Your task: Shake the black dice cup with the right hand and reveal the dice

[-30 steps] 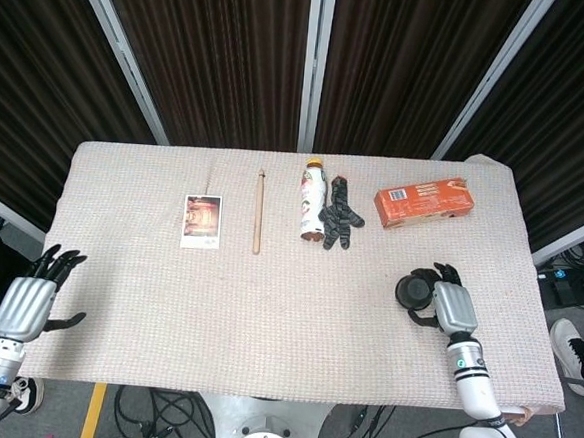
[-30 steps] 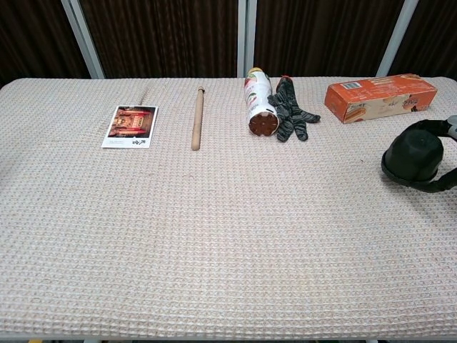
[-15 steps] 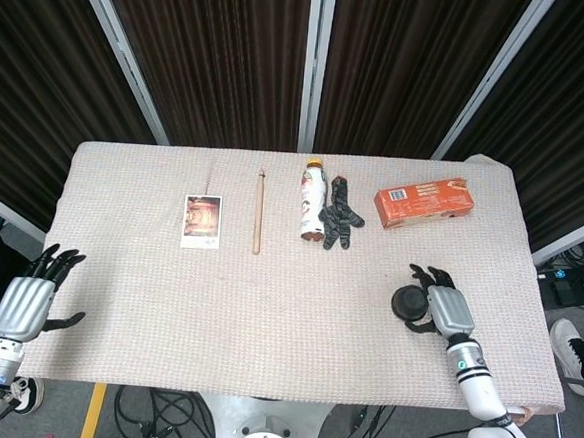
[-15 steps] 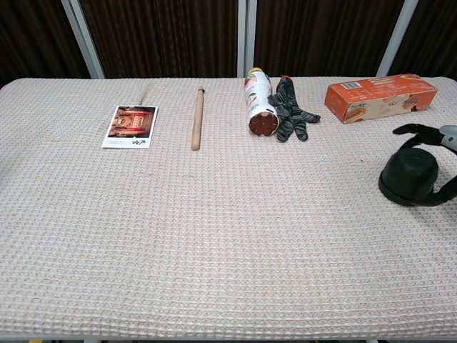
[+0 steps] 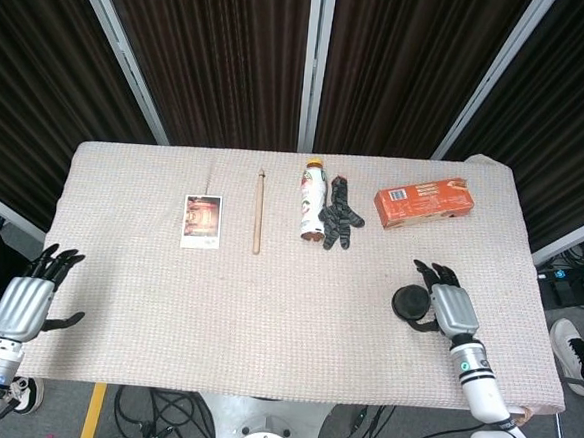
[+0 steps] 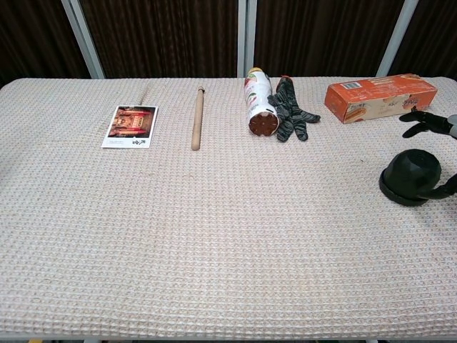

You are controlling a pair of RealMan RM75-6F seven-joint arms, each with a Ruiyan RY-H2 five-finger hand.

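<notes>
The black dice cup (image 5: pixel 407 303) (image 6: pixel 413 176) stands mouth down on the cloth near the table's right side. No dice show. My right hand (image 5: pixel 453 308) (image 6: pixel 435 125) sits just to the cup's right, its fingers (image 6: pixel 421 118) spread and lifted off the cup. The thumb (image 6: pixel 447 191) lies low beside the cup's base; I cannot tell whether it touches. My left hand (image 5: pixel 23 306) hangs open off the table's front left corner, holding nothing.
Along the back lie an orange box (image 5: pixel 424 203), a bottle on its side (image 5: pixel 312 199), a grey glove (image 5: pixel 338 215), a wooden stick (image 5: pixel 258 213) and a photo card (image 5: pixel 202 220). The table's right edge runs close behind my right hand.
A second ago my right hand gripped the cup. The cup has come down toward the front onto the cloth, and the fingers have since opened away from it. The left hand has not moved.
</notes>
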